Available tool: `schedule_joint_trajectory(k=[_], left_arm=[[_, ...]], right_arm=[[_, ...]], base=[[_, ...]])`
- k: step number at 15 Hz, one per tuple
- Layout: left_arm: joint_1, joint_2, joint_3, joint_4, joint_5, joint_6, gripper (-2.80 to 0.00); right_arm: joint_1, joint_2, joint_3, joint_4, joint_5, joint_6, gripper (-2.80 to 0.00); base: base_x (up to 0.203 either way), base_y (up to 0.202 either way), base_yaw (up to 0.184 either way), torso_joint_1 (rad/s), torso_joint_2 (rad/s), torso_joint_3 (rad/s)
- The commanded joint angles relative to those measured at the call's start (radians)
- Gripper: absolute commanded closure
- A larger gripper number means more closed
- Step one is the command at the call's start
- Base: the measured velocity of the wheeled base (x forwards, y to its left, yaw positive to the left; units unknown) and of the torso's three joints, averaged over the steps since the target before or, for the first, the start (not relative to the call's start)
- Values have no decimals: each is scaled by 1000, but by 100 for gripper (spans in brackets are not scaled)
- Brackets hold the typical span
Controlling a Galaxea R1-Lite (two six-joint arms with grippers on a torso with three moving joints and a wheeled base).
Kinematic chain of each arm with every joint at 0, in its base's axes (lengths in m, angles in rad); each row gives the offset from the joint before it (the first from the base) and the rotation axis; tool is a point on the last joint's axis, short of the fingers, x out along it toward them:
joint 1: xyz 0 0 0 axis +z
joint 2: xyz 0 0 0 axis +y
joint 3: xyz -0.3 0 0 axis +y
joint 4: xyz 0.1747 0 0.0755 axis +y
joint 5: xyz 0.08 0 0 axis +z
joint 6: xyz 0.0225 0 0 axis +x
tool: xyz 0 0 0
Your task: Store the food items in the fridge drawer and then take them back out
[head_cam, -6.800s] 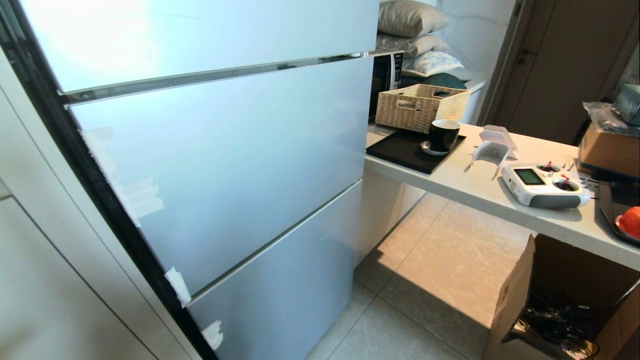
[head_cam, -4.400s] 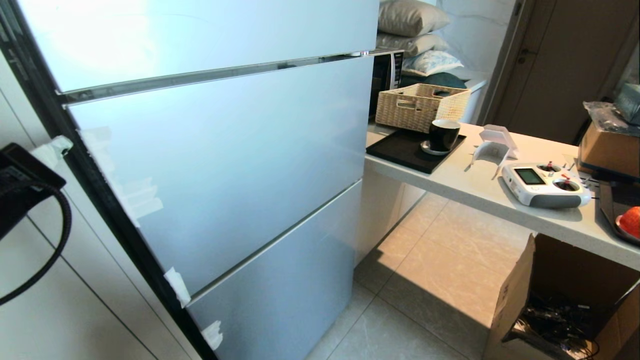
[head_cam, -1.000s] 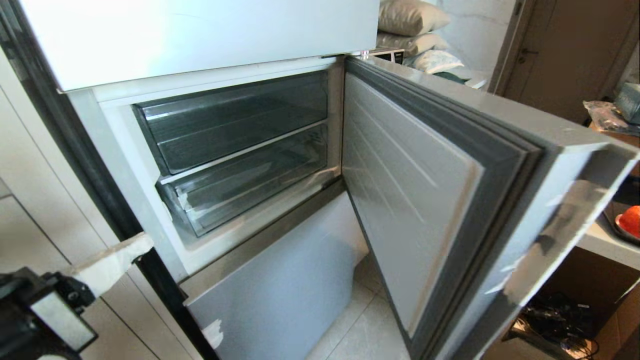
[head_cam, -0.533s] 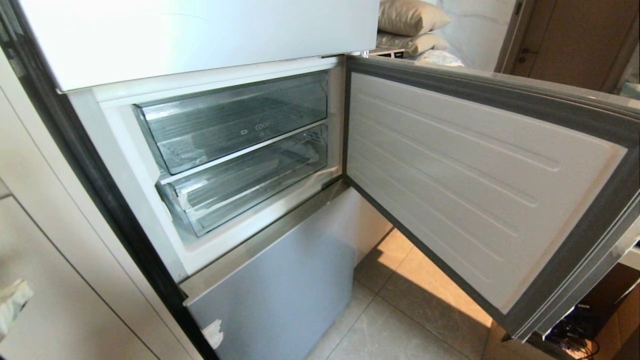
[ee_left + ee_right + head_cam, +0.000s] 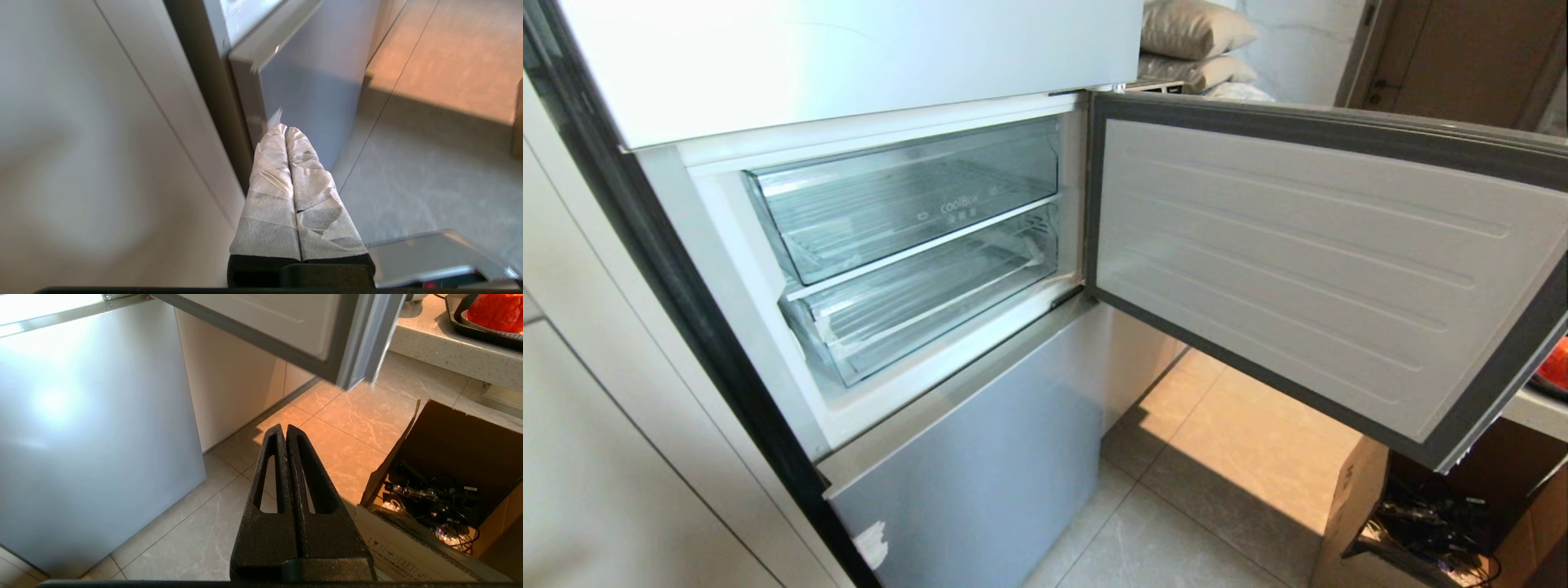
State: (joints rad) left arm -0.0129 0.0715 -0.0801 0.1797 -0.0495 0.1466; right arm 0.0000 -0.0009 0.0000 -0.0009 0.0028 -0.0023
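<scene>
The fridge's middle door [image 5: 1298, 269] stands swung open to the right. Inside, the fridge drawer [image 5: 915, 314], shallow and clear with a ribbed floor, sits pushed in below a taller clear bin [image 5: 907, 204] with lettering. A red food item [image 5: 496, 310] lies in a black tray [image 5: 454, 319] on the counter; its edge shows past the door [image 5: 1558, 366]. My left gripper [image 5: 286, 130], fingers wrapped in white tape, is shut and empty, low beside the fridge's lower left corner. My right gripper [image 5: 285, 428] is shut and empty above the floor. Neither gripper shows in the head view.
The open door juts out over the floor and hides most of the counter [image 5: 441, 339]. An open cardboard box [image 5: 1421, 506] of cables stands on the tiles under the counter. The lower fridge door [image 5: 980, 465] is closed. A white cabinet panel [image 5: 596, 457] flanks the fridge's left side.
The middle door, closed at first, has been swung open and has gone wider over the last second. My left gripper has dropped out of the head view at the lower left.
</scene>
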Motion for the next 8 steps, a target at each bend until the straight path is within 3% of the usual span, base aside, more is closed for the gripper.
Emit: schedule_joint_trajectory(k=[1, 2, 6, 8], left_arm=[[4, -70, 57, -124, -9, -10, 0], [4, -70, 79, -180, -1, -20, 0], [4, -70, 80, -164, 2, -43, 0], [4, -70, 80, -167, 19, -110, 0]], right_arm=[[0, 1, 0, -1, 0, -1, 0], [0, 1, 0, -1, 0, -1, 0], [0, 1, 0, -1, 0, -1, 0], [0, 1, 0, -1, 0, -1, 0]], base=[[0, 0, 0, 0, 0, 0], [0, 0, 0, 0, 0, 0], [0, 0, 0, 0, 0, 0], [0, 0, 0, 0, 0, 0]])
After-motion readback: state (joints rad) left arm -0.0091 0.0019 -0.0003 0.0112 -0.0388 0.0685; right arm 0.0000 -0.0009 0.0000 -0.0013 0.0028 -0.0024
